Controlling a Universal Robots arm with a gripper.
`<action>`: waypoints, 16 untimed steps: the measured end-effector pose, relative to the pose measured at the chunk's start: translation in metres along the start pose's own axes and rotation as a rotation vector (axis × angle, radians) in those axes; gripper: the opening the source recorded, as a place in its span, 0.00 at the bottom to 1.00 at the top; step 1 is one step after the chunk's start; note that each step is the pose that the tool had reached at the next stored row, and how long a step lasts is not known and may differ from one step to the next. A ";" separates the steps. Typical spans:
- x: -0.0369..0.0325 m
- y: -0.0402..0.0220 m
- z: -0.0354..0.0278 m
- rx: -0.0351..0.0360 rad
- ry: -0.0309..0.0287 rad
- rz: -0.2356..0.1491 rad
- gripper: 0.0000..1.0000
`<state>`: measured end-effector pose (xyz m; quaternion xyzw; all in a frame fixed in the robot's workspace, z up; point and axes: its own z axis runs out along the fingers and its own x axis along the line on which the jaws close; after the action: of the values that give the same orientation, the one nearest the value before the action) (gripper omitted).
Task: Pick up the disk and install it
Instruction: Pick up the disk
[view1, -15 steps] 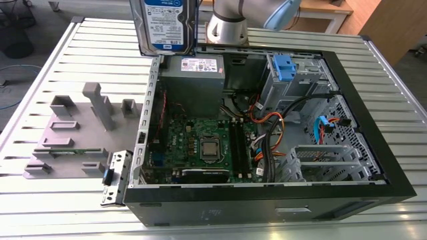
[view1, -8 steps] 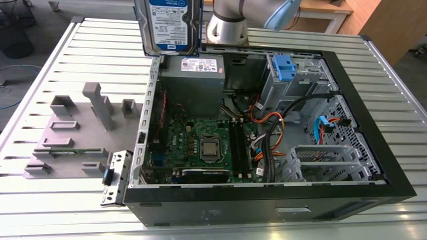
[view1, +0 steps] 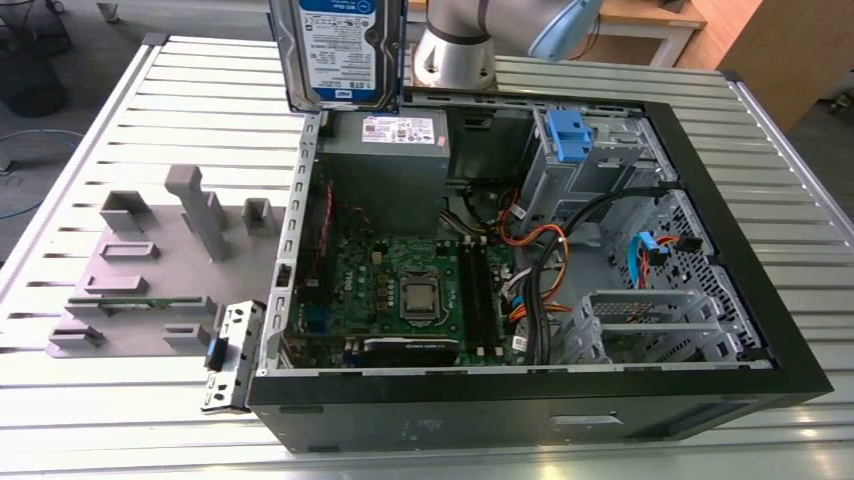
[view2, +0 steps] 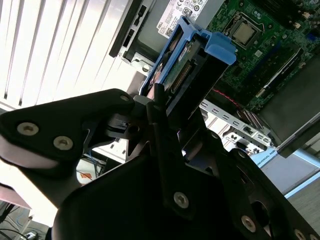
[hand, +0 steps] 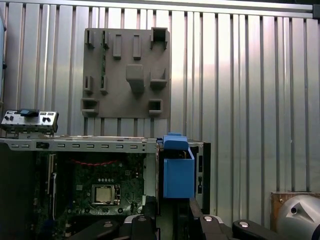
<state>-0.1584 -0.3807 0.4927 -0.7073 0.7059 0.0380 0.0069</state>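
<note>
One disk (view1: 340, 50) hangs upright in your gripper (view2: 175, 107), whose fingers are clamped against its blue rails. You hold it aloft above the open computer case (view1: 534, 390), over its far corner at the exterior view's left, just above the grey power supply (view1: 387, 165).

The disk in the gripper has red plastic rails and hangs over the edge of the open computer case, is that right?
Not quite. The disk has blue rails, not red, as the second wrist view shows. The rest is right: the gripper grips it over the edge of the open computer case.
</note>
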 end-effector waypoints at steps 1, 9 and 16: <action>0.0000 0.0000 0.0000 0.0000 -0.0001 0.000 0.35; 0.0000 -0.0051 -0.0001 0.0000 -0.0001 0.000 0.35; 0.0000 -0.0159 -0.0003 0.0000 0.0000 0.000 0.35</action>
<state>-0.1425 -0.3807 0.4924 -0.7073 0.7059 0.0380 0.0069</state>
